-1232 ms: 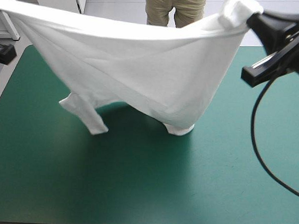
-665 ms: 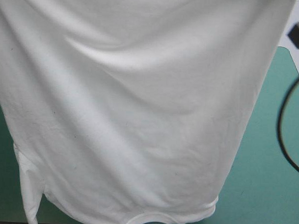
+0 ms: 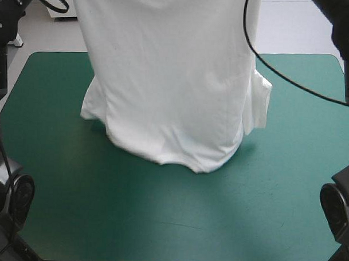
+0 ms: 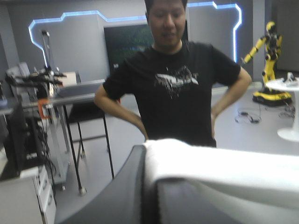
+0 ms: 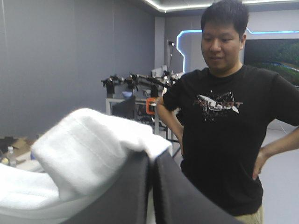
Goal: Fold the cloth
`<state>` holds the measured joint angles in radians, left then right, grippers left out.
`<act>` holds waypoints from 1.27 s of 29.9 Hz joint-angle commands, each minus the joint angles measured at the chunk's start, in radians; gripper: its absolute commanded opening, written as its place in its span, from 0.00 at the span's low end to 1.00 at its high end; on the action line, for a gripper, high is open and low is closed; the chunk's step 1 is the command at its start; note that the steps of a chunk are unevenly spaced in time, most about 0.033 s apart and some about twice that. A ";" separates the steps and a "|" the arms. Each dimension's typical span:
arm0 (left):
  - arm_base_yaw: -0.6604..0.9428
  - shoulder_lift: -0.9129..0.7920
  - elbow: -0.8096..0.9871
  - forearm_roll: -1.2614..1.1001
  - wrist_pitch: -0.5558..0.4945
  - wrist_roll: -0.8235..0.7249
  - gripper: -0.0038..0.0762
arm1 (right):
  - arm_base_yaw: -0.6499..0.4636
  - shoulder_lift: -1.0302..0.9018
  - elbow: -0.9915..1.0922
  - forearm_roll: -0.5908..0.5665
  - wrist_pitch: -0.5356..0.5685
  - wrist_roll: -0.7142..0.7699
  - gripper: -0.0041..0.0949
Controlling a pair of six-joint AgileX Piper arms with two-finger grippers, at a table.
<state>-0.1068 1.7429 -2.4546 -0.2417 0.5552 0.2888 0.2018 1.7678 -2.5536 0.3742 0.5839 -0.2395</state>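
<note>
While its top runs out of the high view above the far edge, the white T-shirt [image 3: 170,90] hangs as a tall curtain over the middle of the bench [image 3: 160,221], about midway between the left and right edges. Its lowest part, a rounded edge, comes down to the teal-green cover [image 3: 59,161] at about mid-depth, with a thin shadow close under it. Whether it rests there or hangs just clear, I cannot tell. One short sleeve [image 3: 93,107] sticks out low on the side toward the left edge. A second sleeve [image 3: 259,102] sticks out toward the right edge, a little higher. The left tool [image 4: 145,150] is all but closed on the T-shirt. Its black fingers [image 4: 119,198] meet in a pointed arch, and a white band of fabric comes out between the tips and drapes away over one finger. The right tool [image 5: 150,156] is likewise pinched nearly closed on the fabric, with a thick rolled wad bulging beside its tips. Both tools are lifted high, looking level.
</note>
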 commanded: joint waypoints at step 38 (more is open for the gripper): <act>-0.001 -0.498 1.273 0.209 0.577 -0.060 0.04 | -0.194 -0.654 1.696 0.266 0.312 -0.233 0.03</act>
<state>-0.1086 1.3449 -1.2519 -0.0554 1.1649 0.2380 0.0177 1.1957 -0.9046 0.6492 0.9164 -0.4882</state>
